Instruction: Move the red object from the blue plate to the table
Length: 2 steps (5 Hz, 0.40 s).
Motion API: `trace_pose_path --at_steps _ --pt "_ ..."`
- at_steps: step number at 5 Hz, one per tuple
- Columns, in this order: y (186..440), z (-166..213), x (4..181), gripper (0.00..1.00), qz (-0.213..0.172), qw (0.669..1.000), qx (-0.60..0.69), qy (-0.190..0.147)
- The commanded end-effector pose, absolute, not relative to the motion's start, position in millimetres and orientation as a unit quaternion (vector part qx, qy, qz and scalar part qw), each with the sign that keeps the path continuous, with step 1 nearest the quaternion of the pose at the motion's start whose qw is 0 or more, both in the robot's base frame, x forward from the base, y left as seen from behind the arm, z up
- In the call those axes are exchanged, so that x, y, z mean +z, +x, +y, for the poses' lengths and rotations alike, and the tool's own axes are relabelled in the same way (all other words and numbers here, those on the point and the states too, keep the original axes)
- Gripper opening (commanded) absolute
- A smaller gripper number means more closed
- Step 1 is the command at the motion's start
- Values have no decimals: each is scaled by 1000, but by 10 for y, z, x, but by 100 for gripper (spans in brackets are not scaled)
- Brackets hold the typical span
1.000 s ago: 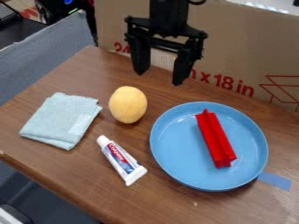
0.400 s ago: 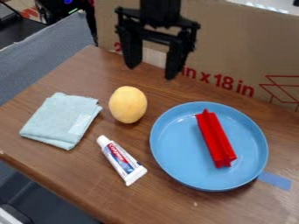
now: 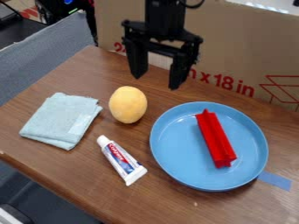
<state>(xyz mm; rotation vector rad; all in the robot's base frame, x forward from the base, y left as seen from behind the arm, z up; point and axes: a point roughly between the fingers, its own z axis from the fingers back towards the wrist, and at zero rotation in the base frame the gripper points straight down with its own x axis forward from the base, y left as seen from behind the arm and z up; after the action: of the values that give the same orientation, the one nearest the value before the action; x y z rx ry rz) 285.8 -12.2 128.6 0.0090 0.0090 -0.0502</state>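
one cloth (image 3: 61, 119) lying flat on the worktop (image 3: 103, 185) | one yellow ball (image 3: 128, 104) resting behind one toothpaste tube (image 3: 121, 160) | one pair of jaws (image 3: 158, 77) hanging open above the worktop, holding nothing | one blue plate (image 3: 173, 152) carrying one red block (image 3: 216, 138)

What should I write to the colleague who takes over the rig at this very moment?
Gripper: open, holding nothing, raised above the far part of the table, behind the orange ball.
Red ridged block: lying on the light-blue plate.
Toothpaste tube and folded cloth: on the table, left of the plate in the picture.
Done: no part of the transfer.
Left: grasp the block, lift it off the plate, set it on the table, release.
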Motion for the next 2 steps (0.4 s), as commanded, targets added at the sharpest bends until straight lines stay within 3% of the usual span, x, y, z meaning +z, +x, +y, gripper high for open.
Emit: trace_pose_path --at_steps 1,2 --pt "2876 -89 1639 100 -16 1000 -19 -2" --pt "2922 -109 1615 100 -12 1000 -18 -8"
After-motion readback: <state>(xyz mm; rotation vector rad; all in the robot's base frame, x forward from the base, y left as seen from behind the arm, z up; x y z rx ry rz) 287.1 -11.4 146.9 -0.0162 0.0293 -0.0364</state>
